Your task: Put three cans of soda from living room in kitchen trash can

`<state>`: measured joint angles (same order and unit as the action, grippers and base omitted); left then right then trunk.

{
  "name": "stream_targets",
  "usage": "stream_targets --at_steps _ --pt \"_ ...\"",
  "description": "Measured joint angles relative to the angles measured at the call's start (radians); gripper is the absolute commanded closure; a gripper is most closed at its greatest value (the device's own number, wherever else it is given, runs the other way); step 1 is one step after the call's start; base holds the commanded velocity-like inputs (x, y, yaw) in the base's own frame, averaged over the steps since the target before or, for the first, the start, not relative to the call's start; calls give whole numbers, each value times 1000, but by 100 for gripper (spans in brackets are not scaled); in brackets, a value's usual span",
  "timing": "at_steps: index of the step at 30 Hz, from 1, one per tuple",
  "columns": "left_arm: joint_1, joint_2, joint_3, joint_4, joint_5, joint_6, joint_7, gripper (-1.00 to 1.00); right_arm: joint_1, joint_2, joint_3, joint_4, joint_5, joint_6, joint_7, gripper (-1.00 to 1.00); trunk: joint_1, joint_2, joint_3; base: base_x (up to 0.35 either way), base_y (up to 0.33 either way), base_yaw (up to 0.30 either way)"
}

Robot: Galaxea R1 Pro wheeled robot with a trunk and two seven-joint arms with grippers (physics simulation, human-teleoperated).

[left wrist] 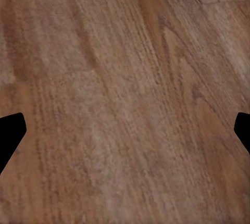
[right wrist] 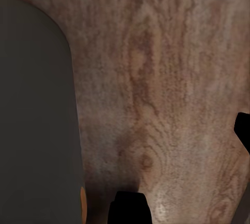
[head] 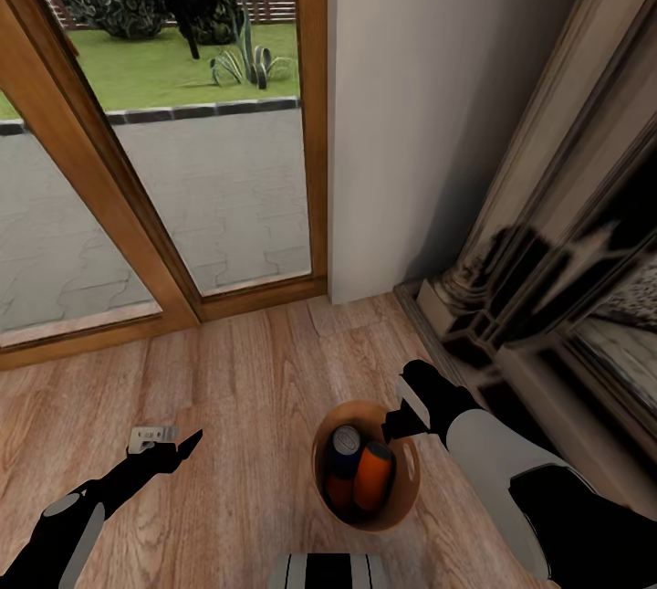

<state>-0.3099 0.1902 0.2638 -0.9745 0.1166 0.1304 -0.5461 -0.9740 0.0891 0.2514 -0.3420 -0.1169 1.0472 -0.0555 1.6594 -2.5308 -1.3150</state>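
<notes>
Two cans of soda, one dark blue (head: 344, 446) and one orange (head: 372, 476), lying side by side inside the trash can (head: 408, 496), coppery-brown within, standing on the wood floor (head: 246, 388) between the arms. Right gripper (head: 394, 429) poised at the bin's far rim, just above it; jaws parted in the right wrist view, with dark fingertips (right wrist: 242, 128) well apart over bare floor and the bin's grey outer wall (right wrist: 34, 120) close alongside, nothing held. Left gripper (head: 187, 446) low over the planks, well apart from the bin; fingertips (left wrist: 10, 130) spread wide at opposite edges of the left wrist view, empty. Behind: wood-framed glass doors (head: 315, 114) giving onto paving and lawn, a pale wall (head: 420, 96), and an ornate dark fireplace (head: 547, 233) at right.
</notes>
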Motion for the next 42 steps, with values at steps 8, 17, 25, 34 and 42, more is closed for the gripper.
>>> stream_targets --at_steps 8,17,25,34,42 --pt "0 0 -1 0 0 0 1 -100 0 0 2 -1 5 0 -1 -100 -1 1 11 0 0 0" --pt "0 0 -2 4 0 0 0 -100 0 0 1 0 -3 0 0 -100 -5 3 46 0 0 0" --pt "0 0 -3 4 0 0 0 -100 0 1 1 0 -4 0 0 -100 -9 5 77 0 0 0" --pt "0 0 -3 5 -1 1 0 -100 0 2 0 0 -4 0 0 -100 -13 7 112 0 0 0" --pt "0 0 -3 5 -1 2 1 -100 1 1 0 0 4 0 -1 -100 -17 9 143 0 0 0"
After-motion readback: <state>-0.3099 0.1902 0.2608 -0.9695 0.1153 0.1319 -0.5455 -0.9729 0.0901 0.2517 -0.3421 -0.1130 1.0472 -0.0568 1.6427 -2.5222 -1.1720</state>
